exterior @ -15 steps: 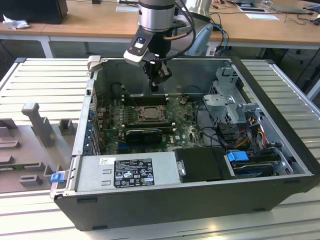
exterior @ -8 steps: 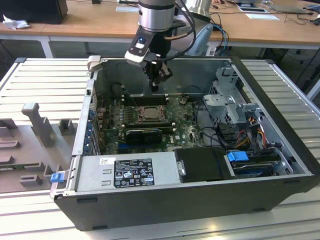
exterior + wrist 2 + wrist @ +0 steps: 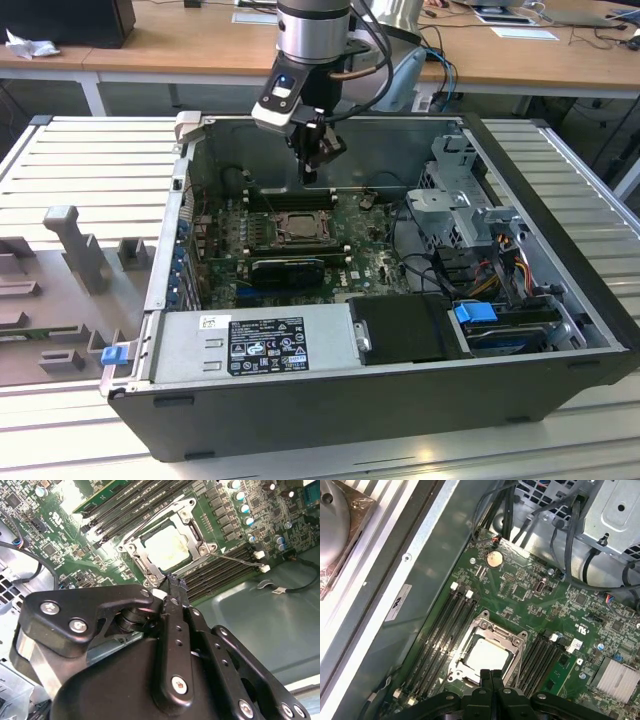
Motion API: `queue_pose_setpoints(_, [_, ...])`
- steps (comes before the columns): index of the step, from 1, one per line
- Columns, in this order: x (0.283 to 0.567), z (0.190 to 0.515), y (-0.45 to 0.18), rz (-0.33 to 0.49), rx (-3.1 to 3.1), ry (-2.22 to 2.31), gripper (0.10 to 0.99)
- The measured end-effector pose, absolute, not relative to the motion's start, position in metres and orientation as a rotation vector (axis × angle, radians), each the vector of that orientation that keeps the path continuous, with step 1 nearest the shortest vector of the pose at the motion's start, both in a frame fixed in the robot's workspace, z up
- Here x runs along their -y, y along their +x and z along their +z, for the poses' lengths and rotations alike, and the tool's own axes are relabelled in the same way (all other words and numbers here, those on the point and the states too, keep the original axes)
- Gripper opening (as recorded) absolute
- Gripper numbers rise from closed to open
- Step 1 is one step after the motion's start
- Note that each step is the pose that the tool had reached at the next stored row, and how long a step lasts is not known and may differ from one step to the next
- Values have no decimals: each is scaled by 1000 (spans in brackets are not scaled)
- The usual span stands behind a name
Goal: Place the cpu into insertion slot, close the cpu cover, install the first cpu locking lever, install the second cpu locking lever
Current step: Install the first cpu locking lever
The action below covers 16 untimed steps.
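Observation:
The cpu lies flat in the insertion slot, its pale silver top facing up. The cpu cover lies down around it as a metal frame, the chip showing through its window. A thin metal locking lever sticks out sideways from the socket across the black memory slots. My gripper hangs just above the socket's edge, its black fingers pressed together with nothing between them.
The motherboard sits deep in an open black computer case. Black memory slots flank the socket on both sides. A silver drive cage with cables stands at the exterior view's right. A long black card lies in front of the socket.

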State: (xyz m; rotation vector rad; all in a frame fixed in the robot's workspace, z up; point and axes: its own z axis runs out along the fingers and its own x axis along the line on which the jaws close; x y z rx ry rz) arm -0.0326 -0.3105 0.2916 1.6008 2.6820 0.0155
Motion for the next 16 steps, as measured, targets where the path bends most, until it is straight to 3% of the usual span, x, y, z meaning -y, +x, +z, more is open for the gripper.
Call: queue_pose_setpoints(16, [310,292,-33,17,-2736,1508,106])
